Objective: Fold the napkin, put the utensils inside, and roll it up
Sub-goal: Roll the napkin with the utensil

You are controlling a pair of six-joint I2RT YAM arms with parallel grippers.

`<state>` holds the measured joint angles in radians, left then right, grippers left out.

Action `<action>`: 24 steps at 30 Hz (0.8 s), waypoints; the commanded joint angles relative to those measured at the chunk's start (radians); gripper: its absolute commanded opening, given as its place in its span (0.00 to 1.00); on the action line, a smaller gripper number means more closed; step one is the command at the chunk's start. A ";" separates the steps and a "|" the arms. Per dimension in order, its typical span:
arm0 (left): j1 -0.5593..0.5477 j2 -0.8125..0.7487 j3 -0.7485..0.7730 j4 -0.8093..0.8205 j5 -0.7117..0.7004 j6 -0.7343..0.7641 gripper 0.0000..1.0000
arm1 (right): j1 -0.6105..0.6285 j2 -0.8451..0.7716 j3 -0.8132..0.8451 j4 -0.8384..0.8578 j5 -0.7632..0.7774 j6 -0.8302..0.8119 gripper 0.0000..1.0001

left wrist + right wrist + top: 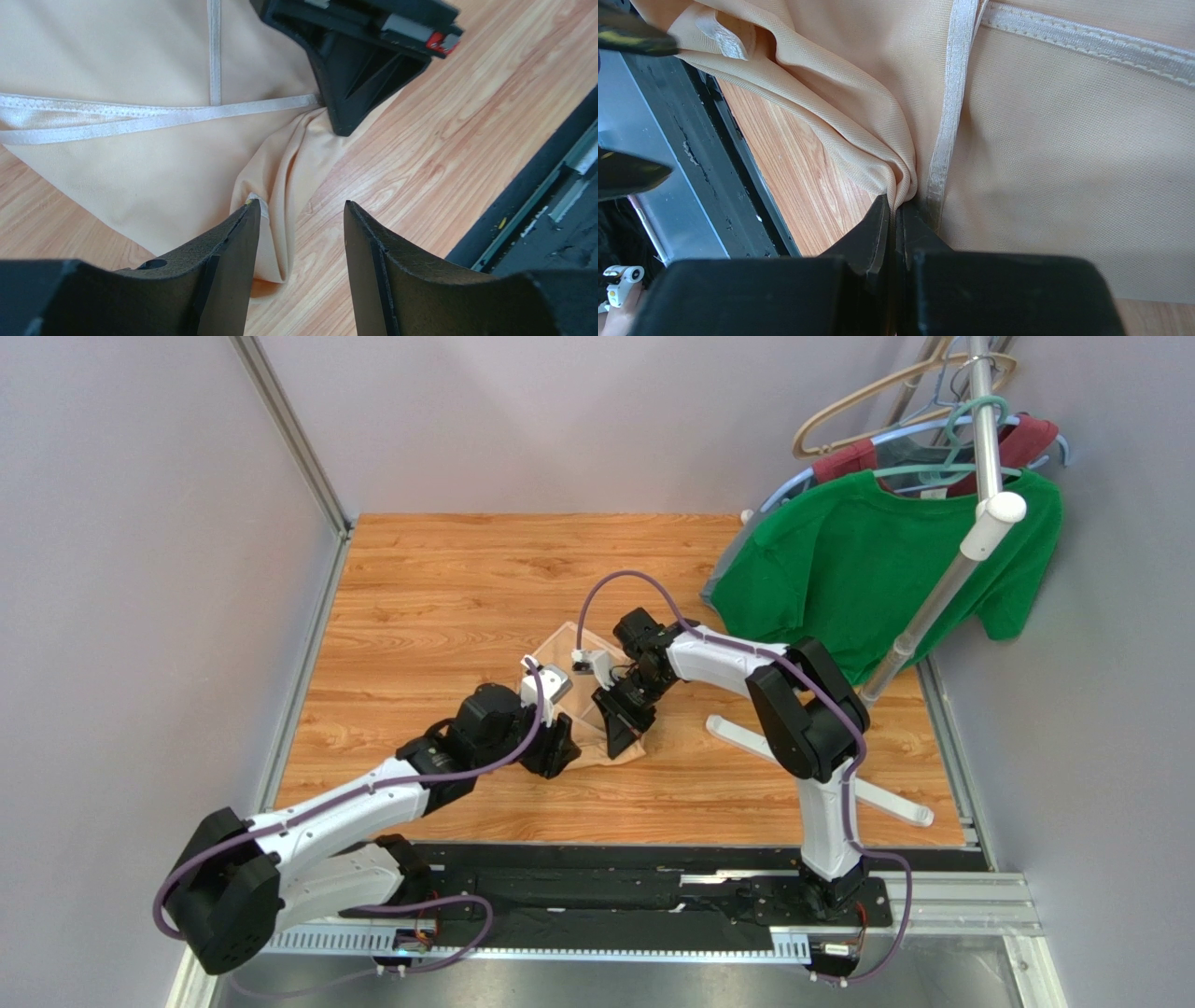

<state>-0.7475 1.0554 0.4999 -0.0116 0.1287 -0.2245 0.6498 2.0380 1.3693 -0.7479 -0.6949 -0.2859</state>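
The peach-tan napkin [564, 647] lies mid-table, its white hem showing in the left wrist view [140, 63] and the right wrist view [1053, 140]. My right gripper [622, 735] is shut on a bunched fold of the napkin [896, 203] and lifts it slightly; it also shows as a black wedge [351, 91]. My left gripper [558, 749] is open just beside it [302, 206]. A napkin corner lies below its left finger [238, 238], with nothing clamped. The utensils are out of view.
A green T-shirt [870, 567] hangs on a rack at the back right. The rack's white foot lies on the wood beneath my right arm. The black base rail [631, 889] runs along the near edge. Grey walls close both sides.
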 commanded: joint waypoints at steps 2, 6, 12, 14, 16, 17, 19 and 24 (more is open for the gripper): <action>-0.006 0.066 0.022 0.024 -0.003 0.025 0.55 | 0.002 0.044 -0.004 -0.028 0.049 -0.019 0.00; -0.007 0.112 0.046 -0.011 -0.015 0.033 0.52 | -0.001 0.044 -0.006 -0.028 0.048 -0.019 0.00; -0.009 0.155 0.060 -0.050 -0.024 0.019 0.47 | -0.003 0.054 0.002 -0.030 0.034 -0.015 0.00; -0.010 0.164 0.075 -0.074 -0.058 0.005 0.44 | -0.003 0.057 0.005 -0.033 0.032 -0.015 0.00; -0.009 0.178 0.088 -0.096 -0.093 -0.012 0.36 | -0.006 0.060 0.010 -0.044 0.029 -0.016 0.00; -0.009 0.184 0.094 -0.100 -0.103 -0.016 0.34 | -0.007 0.065 0.010 -0.045 0.028 -0.018 0.00; -0.010 0.219 0.115 -0.122 -0.116 -0.032 0.26 | -0.007 0.067 0.010 -0.051 0.023 -0.021 0.00; -0.009 0.328 0.172 -0.182 -0.155 -0.076 0.08 | -0.015 0.067 0.010 -0.054 0.008 -0.019 0.00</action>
<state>-0.7525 1.3113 0.6075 -0.1314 0.0341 -0.2520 0.6399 2.0605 1.3819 -0.7765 -0.7429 -0.2852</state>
